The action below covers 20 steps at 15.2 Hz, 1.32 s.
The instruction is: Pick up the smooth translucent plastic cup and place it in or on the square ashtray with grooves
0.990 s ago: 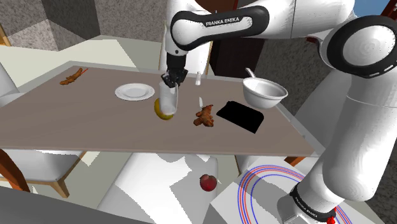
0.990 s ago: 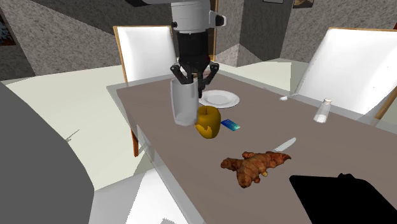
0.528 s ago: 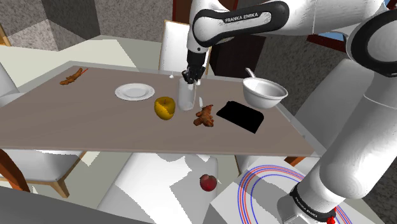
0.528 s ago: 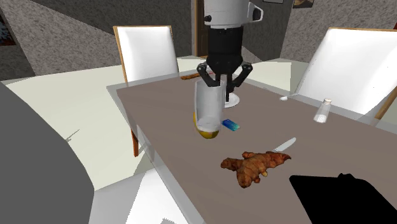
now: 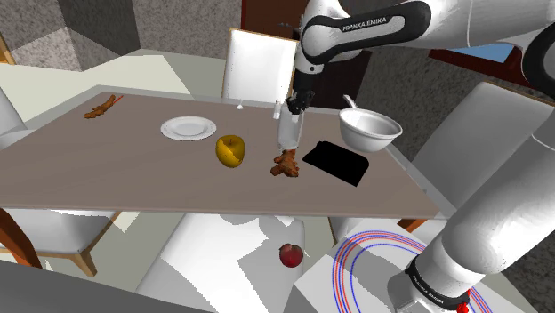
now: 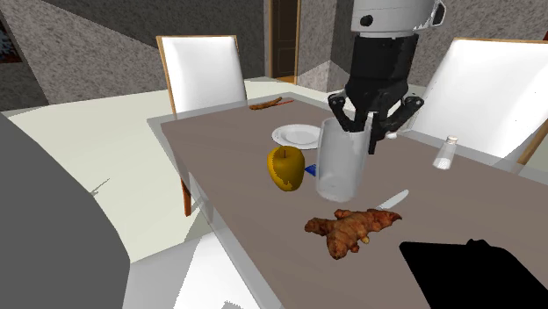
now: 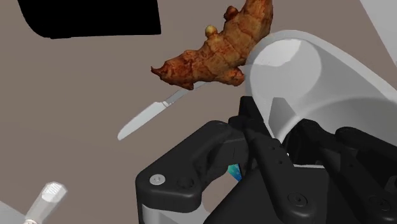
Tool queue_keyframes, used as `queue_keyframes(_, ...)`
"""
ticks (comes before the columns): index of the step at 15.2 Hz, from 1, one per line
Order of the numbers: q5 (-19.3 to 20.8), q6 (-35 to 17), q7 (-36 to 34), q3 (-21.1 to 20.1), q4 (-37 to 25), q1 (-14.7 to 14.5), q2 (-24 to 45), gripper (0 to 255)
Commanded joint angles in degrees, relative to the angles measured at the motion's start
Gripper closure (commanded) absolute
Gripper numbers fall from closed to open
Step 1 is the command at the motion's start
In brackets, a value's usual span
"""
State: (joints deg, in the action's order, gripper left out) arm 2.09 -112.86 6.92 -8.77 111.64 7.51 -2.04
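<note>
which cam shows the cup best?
Second exterior view: the whole cup shows, rim to base, held at its rim by the claw. Shoulder view has it small and distant; wrist view, a close slice of rim and wall.

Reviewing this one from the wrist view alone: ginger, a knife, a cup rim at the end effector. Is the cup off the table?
Observer: It looks lifted; the end effector grips the cup by its rim from above.
Operator: Anything beside it that I miss?
Observer: A yellow fruit sits next to the cup.
Operator: And past the black ashtray?
Observer: A white bowl stands just beyond it, seen from the shoulder view.
</note>
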Motion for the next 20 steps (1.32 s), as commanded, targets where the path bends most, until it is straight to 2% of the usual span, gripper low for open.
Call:
queue_keyframes(1, -0.35, 0.29, 3.03, 1.47, 0.84, 1.34, -1.28, 255)
queue_keyframes(10, -0.8, 0.75, 15.61, 8.28, 3.51, 6.94, -4.74, 255)
queue_keyframes(20, -1.03, 2.24, 29.6, 16.06, 0.25, 13.05, -3.21, 255)
